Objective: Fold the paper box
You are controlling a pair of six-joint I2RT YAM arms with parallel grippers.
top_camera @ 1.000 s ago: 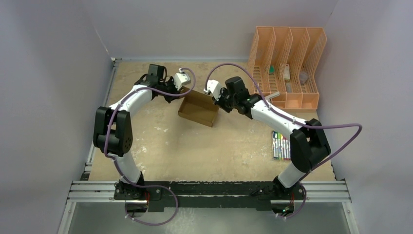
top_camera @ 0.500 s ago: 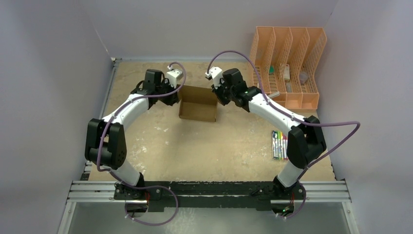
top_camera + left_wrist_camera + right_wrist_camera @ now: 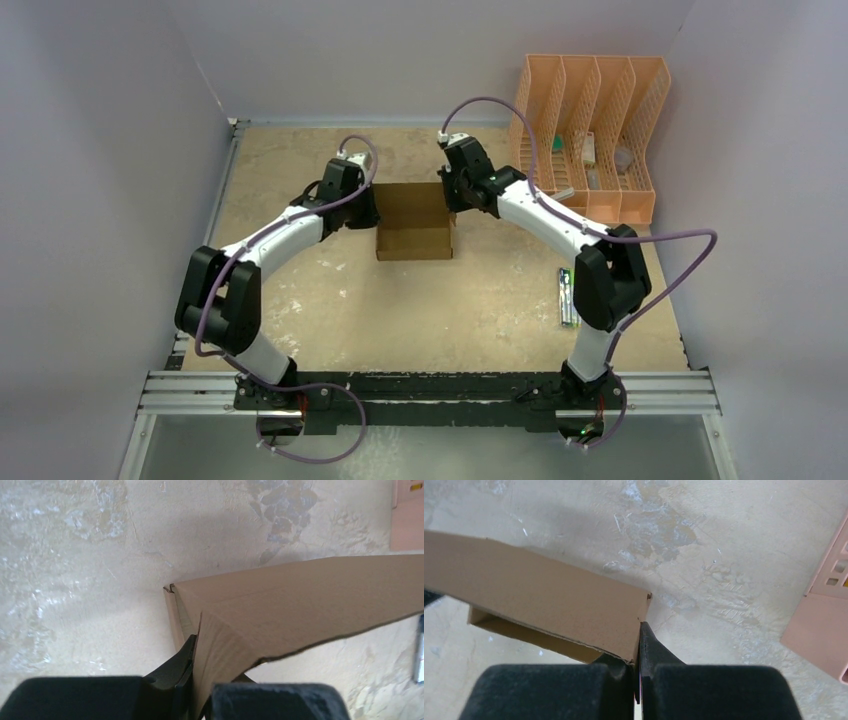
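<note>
The paper box (image 3: 414, 222) is a small open brown cardboard carton in the middle of the table, its near wall facing the arms. My left gripper (image 3: 372, 212) is shut on the box's left wall; in the left wrist view its dark finger (image 3: 176, 666) presses that wall (image 3: 280, 610). My right gripper (image 3: 452, 196) is shut on the box's right wall; in the right wrist view its fingers (image 3: 650, 647) pinch the wall's edge (image 3: 559, 605). The box is held between both grippers.
An orange plastic file rack (image 3: 590, 135) stands at the back right, also showing in the right wrist view (image 3: 824, 625). A pack of coloured markers (image 3: 567, 297) lies right of centre, partly hidden by the right arm's elbow. Grey walls enclose the table.
Both grippers have swung the box round so it now sits square to the table. Both arms have turned with it.
</note>
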